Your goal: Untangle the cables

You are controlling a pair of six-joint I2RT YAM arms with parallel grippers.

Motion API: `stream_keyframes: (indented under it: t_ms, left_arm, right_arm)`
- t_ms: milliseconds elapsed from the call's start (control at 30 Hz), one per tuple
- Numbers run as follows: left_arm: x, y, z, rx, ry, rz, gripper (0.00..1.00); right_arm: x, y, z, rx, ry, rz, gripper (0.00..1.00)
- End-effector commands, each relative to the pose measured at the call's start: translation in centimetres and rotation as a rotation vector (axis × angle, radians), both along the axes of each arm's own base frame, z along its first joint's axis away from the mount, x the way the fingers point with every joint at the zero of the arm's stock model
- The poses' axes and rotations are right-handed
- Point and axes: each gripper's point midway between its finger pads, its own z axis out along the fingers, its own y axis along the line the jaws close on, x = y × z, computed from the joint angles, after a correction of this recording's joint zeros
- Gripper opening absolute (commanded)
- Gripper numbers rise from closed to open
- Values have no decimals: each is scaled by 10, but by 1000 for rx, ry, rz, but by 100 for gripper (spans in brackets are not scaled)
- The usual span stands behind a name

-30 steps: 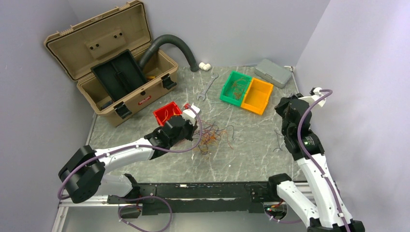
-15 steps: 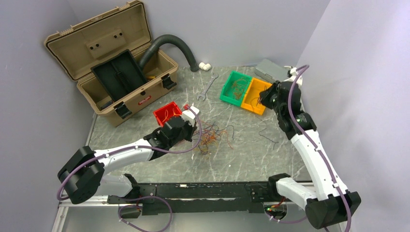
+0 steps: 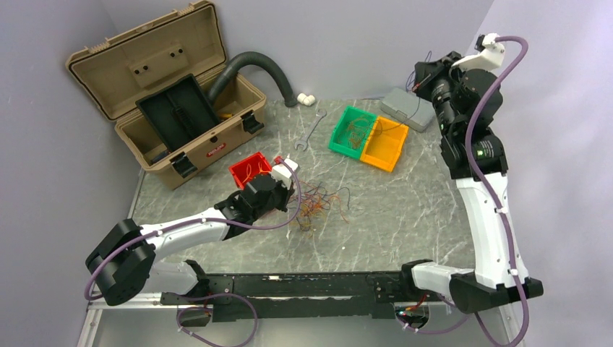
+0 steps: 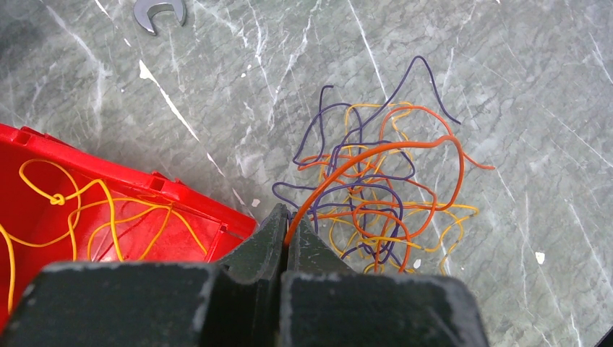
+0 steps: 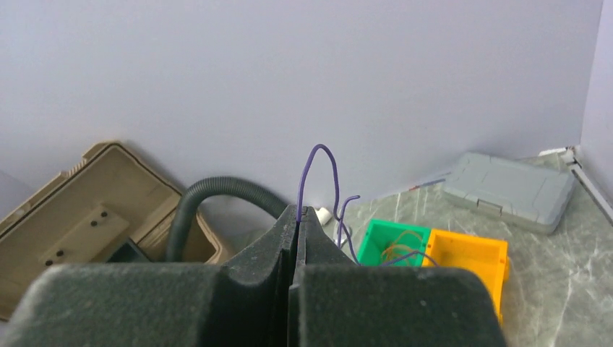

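Left gripper has its jaws pinched tight on an orange cable at the tangle's 9 o'clock edge, right gripper is up at 1 o'clock clamping a purple cable.

No legible text, number or brand mark in any of the three views. Red label on the front wall of the tan toolbox, between the two black latches: pale lettering, too small and blurred to read from the top view. Not shown in either wrist view.
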Motion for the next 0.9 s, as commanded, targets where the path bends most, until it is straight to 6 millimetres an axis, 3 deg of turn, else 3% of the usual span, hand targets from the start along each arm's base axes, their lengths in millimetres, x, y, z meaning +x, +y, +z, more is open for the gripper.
stream_keyframes:
  t_ms: [0,133,233,567,867]
  left_arm:
    - [2,-5,17,-51,-34,-3,0]
    - [2,-4,17,-50,-37,-2,0]
    - [2,-5,17,-47,-33,-2,0]
    - [3,-3,16,-41,-36,5,0]
    - [3,-5,15,-40,-32,-2,0]
  right_arm:
    - [18,-8,21,-22,-47,-35,0]
    - [42,-17,25,-13,-46,-52,0]
    - [60,-27,17,-2,-22,-72,0]
    - [96,-42,-72,72,138,-49,0]
    - [105,-22,-103,89,207,61,0]
